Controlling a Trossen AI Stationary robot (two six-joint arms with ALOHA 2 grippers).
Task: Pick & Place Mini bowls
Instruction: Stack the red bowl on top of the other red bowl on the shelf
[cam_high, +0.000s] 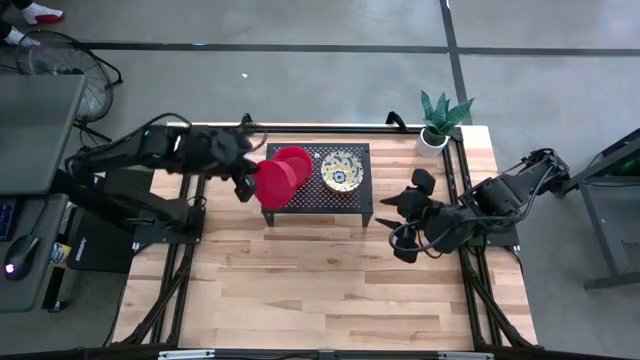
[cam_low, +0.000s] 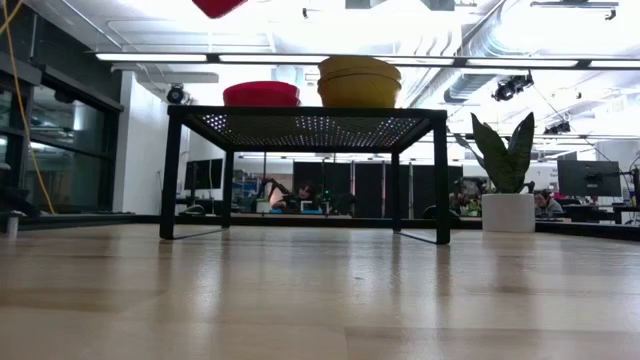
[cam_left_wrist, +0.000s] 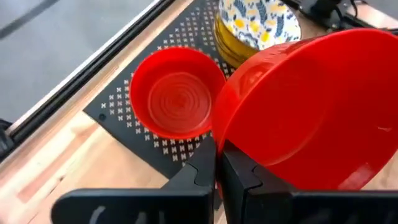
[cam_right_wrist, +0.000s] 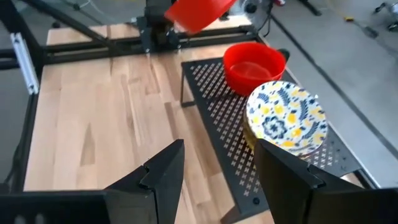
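Observation:
My left gripper (cam_high: 250, 180) is shut on a plain red mini bowl (cam_high: 273, 182), held tilted in the air at the left end of a black perforated rack (cam_high: 330, 195). Another red bowl (cam_high: 293, 158) stands on the rack top. Beside it, toward the table's right, stands a stack of cream-yellow bowls with a blue floral inside (cam_high: 341, 170). In the low view the held bowl (cam_low: 218, 6) shows above the resting red bowl (cam_low: 261, 93) and the yellow stack (cam_low: 359, 82). My right gripper (cam_high: 394, 226) hovers open to the right of the rack. My left gripper (cam_left_wrist: 219, 152) pinches the held red bowl's rim (cam_left_wrist: 225, 134) between its two fingers, one on the inner wall and one on the outer. The bowl (cam_left_wrist: 311, 112) is lifted clear and tipped on its side, its opening facing sideways.
A small white pot with a green plant (cam_high: 437, 125) stands at the table's far right corner. Black frame rails run along both table sides. Bare wood (cam_high: 320, 290) lies between the rack and the near edge. In the right wrist view my right gripper (cam_right_wrist: 214, 158) faces the rack.

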